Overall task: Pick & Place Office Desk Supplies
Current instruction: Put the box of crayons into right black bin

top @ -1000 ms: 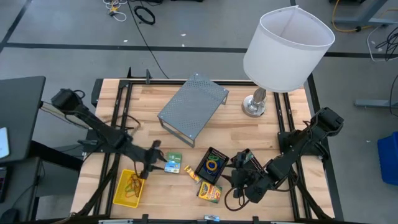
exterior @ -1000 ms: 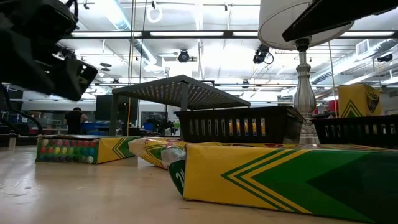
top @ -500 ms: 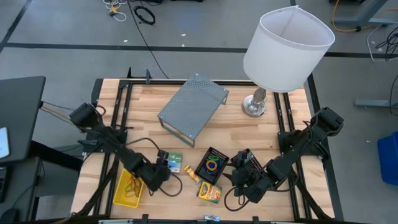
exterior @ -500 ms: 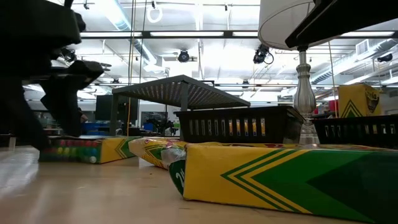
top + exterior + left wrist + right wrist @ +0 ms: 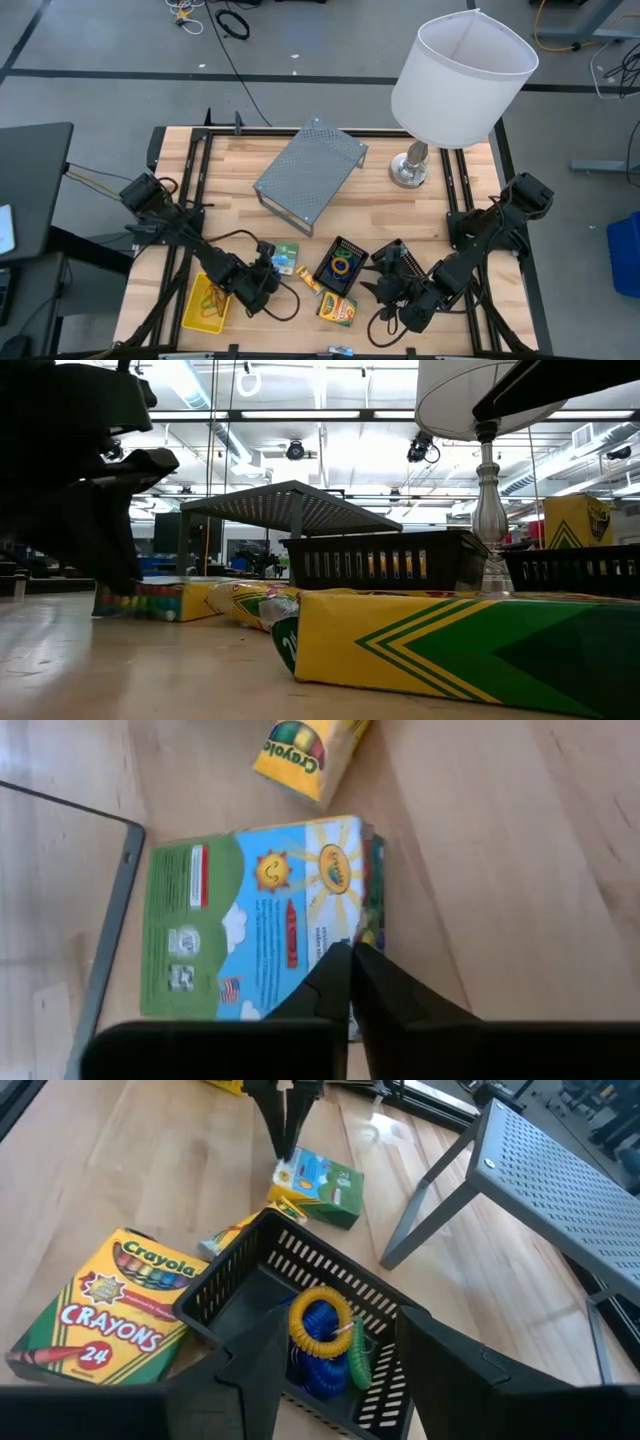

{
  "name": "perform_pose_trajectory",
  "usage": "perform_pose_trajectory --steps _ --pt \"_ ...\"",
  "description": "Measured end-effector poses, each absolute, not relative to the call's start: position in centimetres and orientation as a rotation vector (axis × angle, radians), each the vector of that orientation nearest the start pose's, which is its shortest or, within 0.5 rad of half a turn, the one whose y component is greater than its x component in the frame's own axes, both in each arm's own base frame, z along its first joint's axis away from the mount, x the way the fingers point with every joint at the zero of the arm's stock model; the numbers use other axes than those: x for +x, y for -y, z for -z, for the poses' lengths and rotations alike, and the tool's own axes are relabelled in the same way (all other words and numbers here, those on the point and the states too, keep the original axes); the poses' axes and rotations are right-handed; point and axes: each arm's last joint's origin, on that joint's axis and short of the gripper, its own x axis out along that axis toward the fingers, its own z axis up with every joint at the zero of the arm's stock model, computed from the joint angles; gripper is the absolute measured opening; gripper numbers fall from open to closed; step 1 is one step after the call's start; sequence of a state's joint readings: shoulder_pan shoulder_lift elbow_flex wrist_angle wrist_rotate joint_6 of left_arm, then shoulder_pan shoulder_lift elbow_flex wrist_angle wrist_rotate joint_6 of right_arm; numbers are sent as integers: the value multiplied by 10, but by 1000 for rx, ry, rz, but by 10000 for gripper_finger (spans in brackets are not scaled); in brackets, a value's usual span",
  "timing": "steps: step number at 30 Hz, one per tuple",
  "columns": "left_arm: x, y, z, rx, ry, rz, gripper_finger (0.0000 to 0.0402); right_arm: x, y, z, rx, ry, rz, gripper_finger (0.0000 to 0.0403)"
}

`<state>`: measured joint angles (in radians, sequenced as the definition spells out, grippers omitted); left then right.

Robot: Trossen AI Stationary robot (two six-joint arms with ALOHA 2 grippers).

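Note:
A green-white packet (image 5: 284, 257) (image 5: 260, 920) lies flat on the table. My left gripper (image 5: 269, 268) (image 5: 350, 952) is shut and points down at the packet's end. A black mesh tray (image 5: 340, 265) (image 5: 250, 1270) holds coloured rubber-band loops (image 5: 320, 1335). My right gripper (image 5: 386, 270) (image 5: 340, 1325) is open just right of the tray, with a finger on either side of the tray's near corner. I see no touch. A yellow-green crayon box (image 5: 337, 309) (image 5: 100, 1310) lies near the front edge. A smaller one (image 5: 307, 280) (image 5: 305, 750) lies between packet and tray. My left gripper has its shut fingertips (image 5: 284, 1150) at the packet's near end, at the edge of its top face (image 5: 352, 935). The fingers come from above and point down. Nothing shows between them. The packet lies flat on the table.
A yellow basket (image 5: 205, 303) with loops in it sits at the front left. A grey mesh shelf (image 5: 310, 172) stands at the back middle. The white-shaded lamp (image 5: 462, 75) stands at the back right on its metal base (image 5: 408, 170).
My left gripper has swung toward the table's near edge and to the right. It has come down from above the table to the packet's near end. In the low view the packet's end now stands behind the gripper.

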<state>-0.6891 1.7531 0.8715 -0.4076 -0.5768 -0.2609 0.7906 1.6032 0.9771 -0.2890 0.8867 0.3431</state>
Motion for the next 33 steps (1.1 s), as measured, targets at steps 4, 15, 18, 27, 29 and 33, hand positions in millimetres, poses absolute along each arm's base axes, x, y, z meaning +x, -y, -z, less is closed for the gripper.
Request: perform_pose_trajectory --steps 4,15,18,27,29,33 --pt "236 178 -128 516 -1030 -6 5 237 -208 -204 -347 -578 190 192" --pt "243 199 -187 523 -1029 50 2 238 -208 -204 -348 -581 182 192" --pt "249 205 -210 535 -1020 59 1 238 -209 -205 -366 -585 155 192" --pt "260 203 -263 582 -1020 54 1 249 -208 -213 -440 -498 183 204" --pt "265 199 -270 575 -1022 41 1 254 -204 -215 -415 -486 195 214" --pt "276 190 -283 567 -1009 38 1 264 -197 -217 -366 -474 193 232"
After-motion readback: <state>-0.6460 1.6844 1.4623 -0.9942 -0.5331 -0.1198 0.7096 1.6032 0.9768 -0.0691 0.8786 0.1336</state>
